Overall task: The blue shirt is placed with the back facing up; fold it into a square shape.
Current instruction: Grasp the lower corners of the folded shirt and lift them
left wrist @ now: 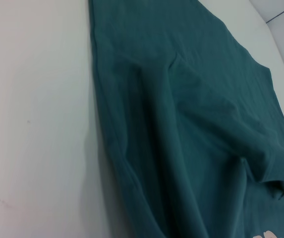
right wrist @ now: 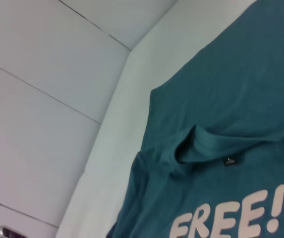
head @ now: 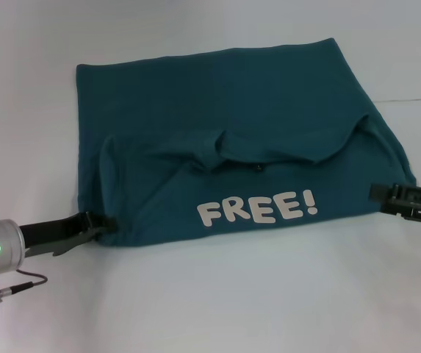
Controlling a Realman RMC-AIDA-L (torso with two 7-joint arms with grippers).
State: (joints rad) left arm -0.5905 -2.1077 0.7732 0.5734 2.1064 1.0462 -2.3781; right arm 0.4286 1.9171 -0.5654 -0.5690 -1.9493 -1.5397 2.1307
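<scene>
One large dark teal-blue soft-fabric short-sleeved shirt [head: 232, 147] lies on the white table [head: 210, 301], filling most of the middle of the scene. Its near part is folded up over the rest, so white "FREE!" lettering [head: 258, 208] faces up on the near layer, with the collar band [head: 269, 151] lying across the middle and a small dark tag just below it. The far part is plain and fairly flat, ending in a straight far edge; soft creases run down the left side.

At the near left corner of the cloth, the left gripper [head: 101, 227] comes in low from the left, its dark tips touching the fold; whether it is pinching the fabric cannot be told. At the near right corner, the right gripper [head: 379, 194] reaches in from the right and meets the cloth edge; its hold cannot be told either.

Bare table surface runs all round the garment, widest on the near side and to the far left. A thin seam line crosses the surface at the far right.
</scene>
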